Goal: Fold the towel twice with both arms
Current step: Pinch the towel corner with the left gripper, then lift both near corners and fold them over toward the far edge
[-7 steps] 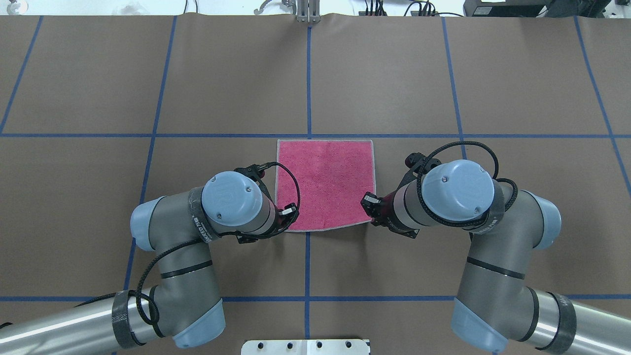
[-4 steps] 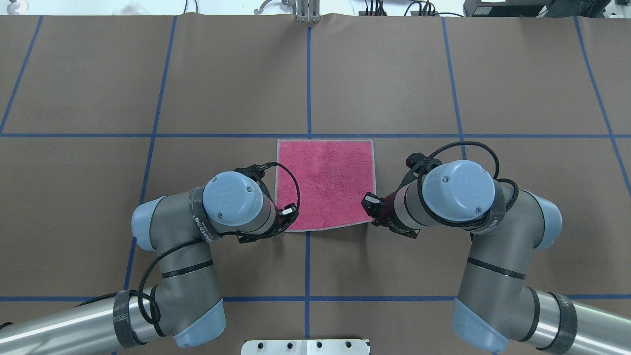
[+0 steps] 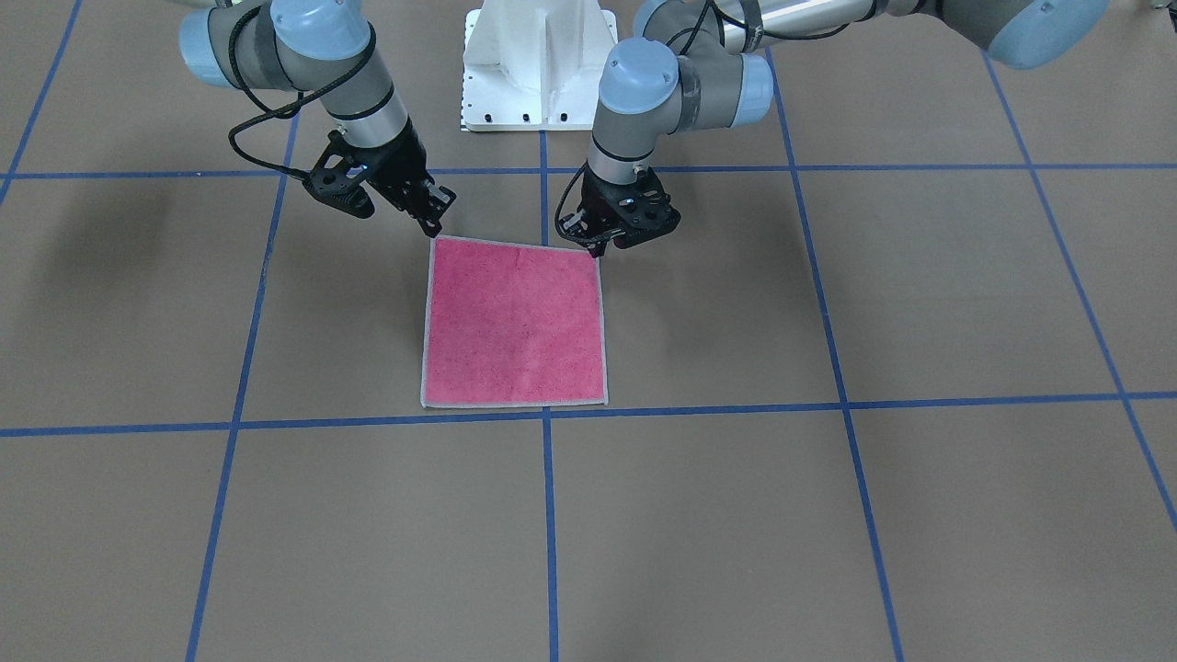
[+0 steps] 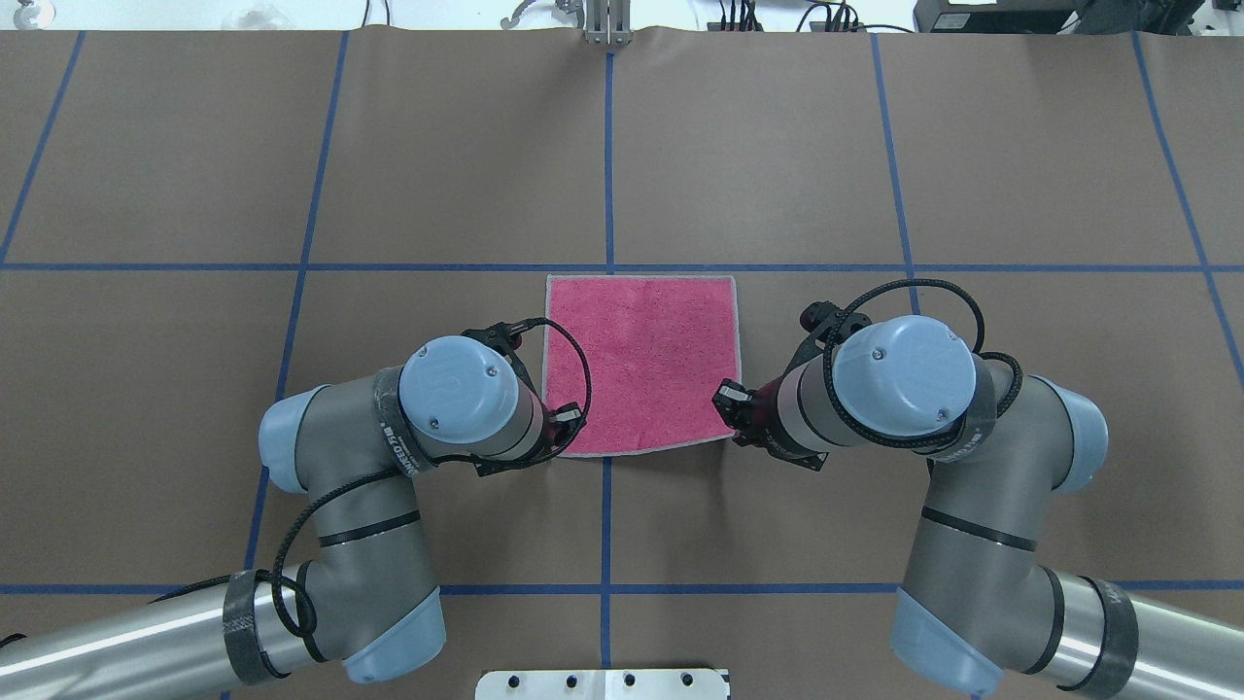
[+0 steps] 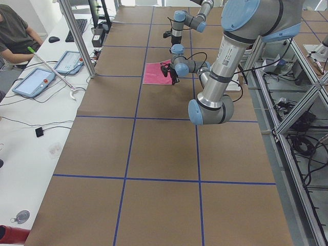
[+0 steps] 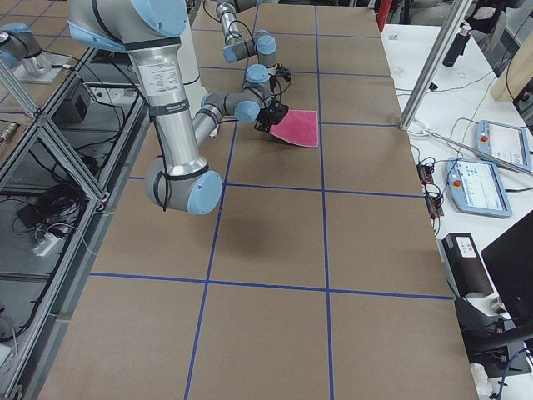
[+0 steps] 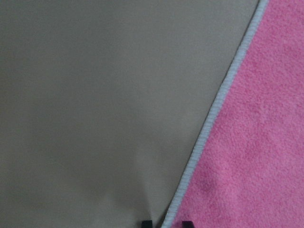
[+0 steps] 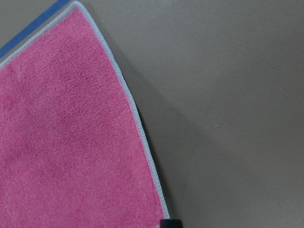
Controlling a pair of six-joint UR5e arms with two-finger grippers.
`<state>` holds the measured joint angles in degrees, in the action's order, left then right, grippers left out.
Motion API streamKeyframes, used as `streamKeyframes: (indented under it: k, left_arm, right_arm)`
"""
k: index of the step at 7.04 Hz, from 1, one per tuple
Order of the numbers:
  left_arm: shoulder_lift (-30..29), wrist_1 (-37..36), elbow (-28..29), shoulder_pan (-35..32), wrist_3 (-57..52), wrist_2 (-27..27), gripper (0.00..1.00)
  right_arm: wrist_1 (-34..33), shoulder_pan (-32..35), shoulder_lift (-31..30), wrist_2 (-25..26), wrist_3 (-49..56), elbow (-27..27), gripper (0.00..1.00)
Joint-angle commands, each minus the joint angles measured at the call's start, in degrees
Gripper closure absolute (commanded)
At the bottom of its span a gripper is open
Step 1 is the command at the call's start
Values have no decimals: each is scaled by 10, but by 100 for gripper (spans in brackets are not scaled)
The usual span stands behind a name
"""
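- The towel point(image 4: 641, 365) lies pink face up and unfolded on the worktop point(image 4: 777, 146) between the arms, where it lay a second ago.
- Only the left gripper point(image 4: 457, 389) has closed further. The left fingers point(image 7: 147, 223) sit close together either side of the near corner's edging, closing on it.
- One tip of the right fingers point(image 8: 171, 222) shows at the other near corner, where the hem rides slightly off the worktop. They pinch it.
- The corner grips look nearly settled, and the first fold has not begun.
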<state>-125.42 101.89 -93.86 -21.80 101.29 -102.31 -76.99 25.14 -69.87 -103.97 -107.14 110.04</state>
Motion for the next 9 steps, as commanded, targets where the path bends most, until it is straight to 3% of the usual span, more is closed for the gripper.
streamKeyframes:
  k: [1,4,6,9]
  left_arm:
    - [-4,0,-4,-3,0,0,100]
    - [8,-9,-62,-11,8,-3,100]
    - [76,-9,-137,-10,8,-3,100]
    - [85,-9,-153,-2,25,-3,100]
  right_arm:
    - [0,0,0,0,1,0,100]
    - [0,0,0,0,0,2,100]
    - [1,0,1,-5,0,7,100]
    - [2,-4,1,-33,-1,21,100]
